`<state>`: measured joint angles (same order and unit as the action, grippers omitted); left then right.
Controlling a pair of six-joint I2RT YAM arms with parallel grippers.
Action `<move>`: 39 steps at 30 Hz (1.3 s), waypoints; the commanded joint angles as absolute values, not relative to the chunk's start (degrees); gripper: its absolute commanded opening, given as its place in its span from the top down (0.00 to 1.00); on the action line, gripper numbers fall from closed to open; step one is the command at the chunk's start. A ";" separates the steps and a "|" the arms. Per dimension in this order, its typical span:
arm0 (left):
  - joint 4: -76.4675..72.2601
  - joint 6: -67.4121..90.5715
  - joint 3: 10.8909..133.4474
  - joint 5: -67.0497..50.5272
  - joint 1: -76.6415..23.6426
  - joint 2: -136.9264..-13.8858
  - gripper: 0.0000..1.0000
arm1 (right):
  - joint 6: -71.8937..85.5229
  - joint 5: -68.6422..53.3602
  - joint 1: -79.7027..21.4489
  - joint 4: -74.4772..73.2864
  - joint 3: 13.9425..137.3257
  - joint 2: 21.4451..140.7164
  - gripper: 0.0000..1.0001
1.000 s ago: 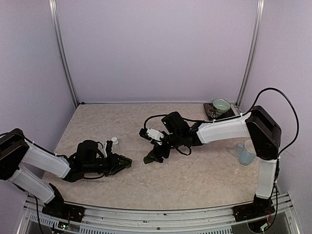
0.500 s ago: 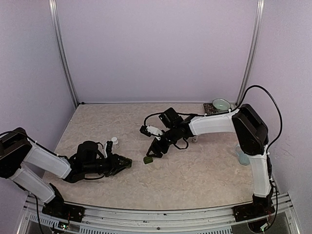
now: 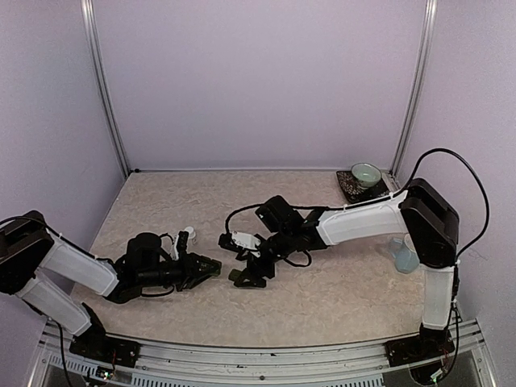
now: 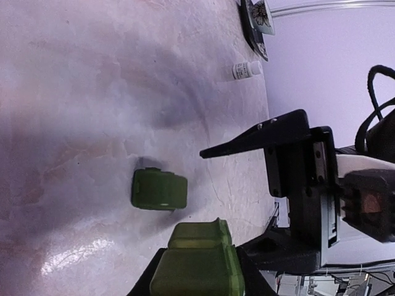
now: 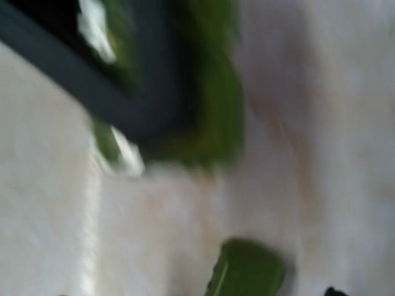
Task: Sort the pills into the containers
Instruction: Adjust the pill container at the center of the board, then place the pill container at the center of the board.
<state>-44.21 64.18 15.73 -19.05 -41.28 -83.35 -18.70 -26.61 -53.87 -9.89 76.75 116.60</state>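
Observation:
My left gripper [image 3: 208, 266] lies low over the table and is shut on the containers [image 4: 197, 253], a dark green strip whose lidded compartments stick out past the jaws. A separate small green lidded box [image 4: 159, 189] lies flat on the table just beyond it. The box also shows, blurred, in the right wrist view [image 5: 247, 271]. My right gripper [image 3: 244, 276] hovers open over that spot, one long black finger [image 4: 265, 131] reaching towards the box without touching it. In the top view the box is partly hidden under the right gripper. No pills show.
A small white bottle [image 3: 187, 235] stands just behind the left gripper. A green bowl [image 3: 365, 173] sits on a dark saucer [image 3: 348, 187] at the back right corner. A pale blue mug [image 3: 405, 253] stands at the right edge, partly behind the right arm.
The right gripper has swung left and nearer, coming down over the small green box it left on the table. The left gripper and its strip have stayed put.

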 commanded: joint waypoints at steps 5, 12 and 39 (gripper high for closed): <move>-47.01 63.78 17.30 -19.53 -43.42 -83.49 0.71 | -19.11 -21.58 -55.02 -0.18 75.54 112.72 0.11; -44.56 64.04 16.30 -17.19 -42.93 -82.03 0.71 | -17.91 -20.24 -54.98 -2.77 78.41 116.46 0.13; -45.80 65.03 13.12 -15.16 -40.96 -84.63 0.71 | -13.41 -19.75 -55.79 -6.06 80.29 122.81 0.33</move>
<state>-43.46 65.14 13.52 -15.57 -41.25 -83.85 -14.28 -18.90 -55.33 -3.68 78.96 121.21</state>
